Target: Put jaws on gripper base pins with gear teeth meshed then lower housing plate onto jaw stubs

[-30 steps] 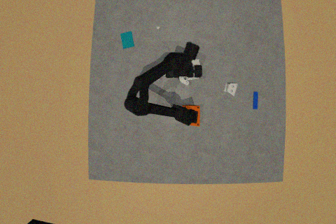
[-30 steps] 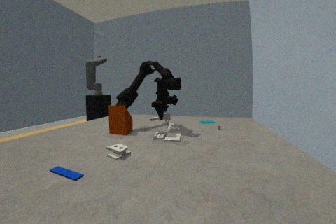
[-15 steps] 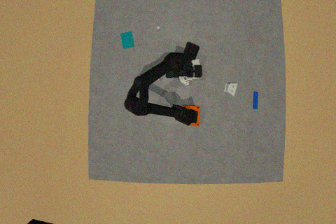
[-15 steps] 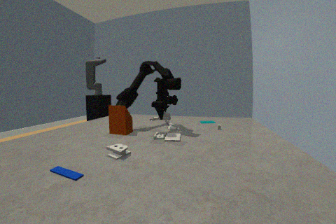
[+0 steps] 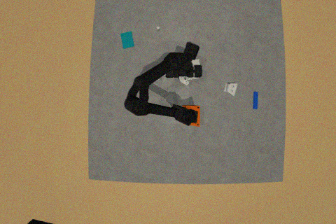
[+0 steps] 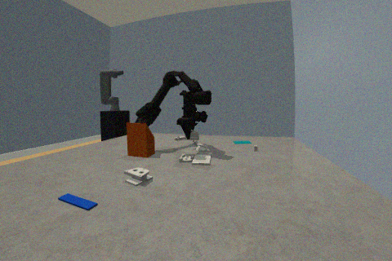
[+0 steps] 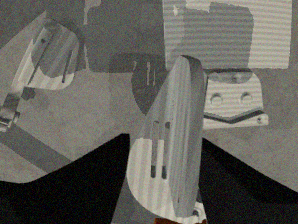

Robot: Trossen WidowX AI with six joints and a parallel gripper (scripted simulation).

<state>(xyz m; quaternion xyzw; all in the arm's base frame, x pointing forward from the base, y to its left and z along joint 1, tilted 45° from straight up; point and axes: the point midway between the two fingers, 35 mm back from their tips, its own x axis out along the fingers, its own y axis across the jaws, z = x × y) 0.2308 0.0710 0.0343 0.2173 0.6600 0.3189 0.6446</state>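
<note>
My gripper [image 6: 189, 137] [image 7: 161, 143] is shut on a pale grey jaw [image 7: 187, 125], which hangs upright from the fingers and shows slots on its side. The gripper base [image 6: 202, 161] [image 7: 277, 40] lies below and beside it, a flat pale plate with a narrower end bearing two round bosses. The other jaw [image 6: 180, 138] [image 7: 67, 77] lies loose, at the upper left of the wrist view. The housing plate [image 5: 231, 88] [image 6: 138, 172], pale with two holes, stands apart. In the top view the arm hides the fingertips and much of the base.
A blue strip [image 5: 255, 100] [image 6: 77, 201] lies beyond the housing plate. A teal sheet [image 5: 127, 40] [image 6: 242, 142] and a small white block [image 5: 158, 28] [image 6: 256, 148] lie on the far side of the arm. An orange block [image 5: 198, 120] [image 6: 138, 140] stands at the arm's foot.
</note>
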